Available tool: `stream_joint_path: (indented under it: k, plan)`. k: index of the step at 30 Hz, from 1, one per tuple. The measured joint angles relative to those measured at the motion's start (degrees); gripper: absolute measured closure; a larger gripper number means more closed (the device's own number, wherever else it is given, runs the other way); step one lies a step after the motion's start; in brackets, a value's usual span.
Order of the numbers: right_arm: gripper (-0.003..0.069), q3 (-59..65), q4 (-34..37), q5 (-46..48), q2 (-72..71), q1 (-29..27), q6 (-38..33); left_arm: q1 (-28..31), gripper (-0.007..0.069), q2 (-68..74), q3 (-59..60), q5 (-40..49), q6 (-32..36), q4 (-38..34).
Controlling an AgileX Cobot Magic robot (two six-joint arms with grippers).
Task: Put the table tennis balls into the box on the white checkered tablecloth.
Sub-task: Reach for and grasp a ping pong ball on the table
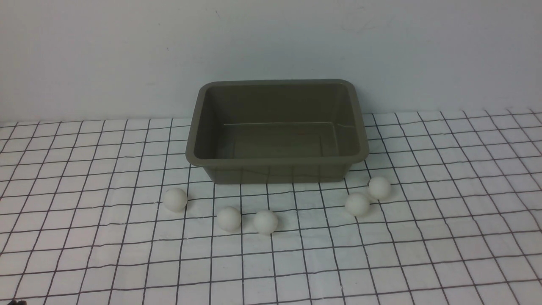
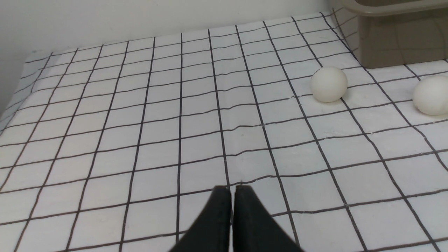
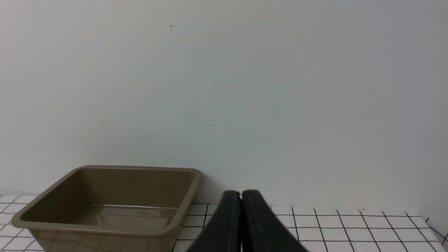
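Note:
The olive-grey box [image 1: 277,161] stands empty on the white checkered tablecloth [image 1: 444,237], against the back wall. Several white table tennis balls lie in front of it: one at the left [image 1: 175,199], a pair in the middle [image 1: 229,219] [image 1: 265,222], and a touching pair at the right [image 1: 357,204] [image 1: 379,187]. Only the tip of my left gripper shows in the front view, at the bottom left corner. In the left wrist view my left gripper [image 2: 232,189] is shut and empty over bare cloth, well short of a ball [image 2: 329,84] and the box corner [image 2: 395,38]. My right gripper [image 3: 241,193] is shut and empty, to the right of the box [image 3: 105,231].
A plain pale wall runs close behind the box. The cloth drops off at the table's left edge [image 2: 14,101] and right edge [image 3: 434,224]. Another ball [image 2: 432,95] lies at the edge of the left wrist view.

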Motion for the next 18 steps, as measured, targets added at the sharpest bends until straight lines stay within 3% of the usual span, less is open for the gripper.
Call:
stream_joint_path:
  k: [12,18]
  plan:
    - [0.0673,0.0,0.0,0.1,0.0,0.0,0.0,0.0,0.0629,0.0,0.0,-0.3,0.0,-0.4]
    - [0.0673,0.0,0.1,0.2,0.0,0.0,0.0,0.0,0.0629,0.0,0.0,-2.4,0.0,-6.2]
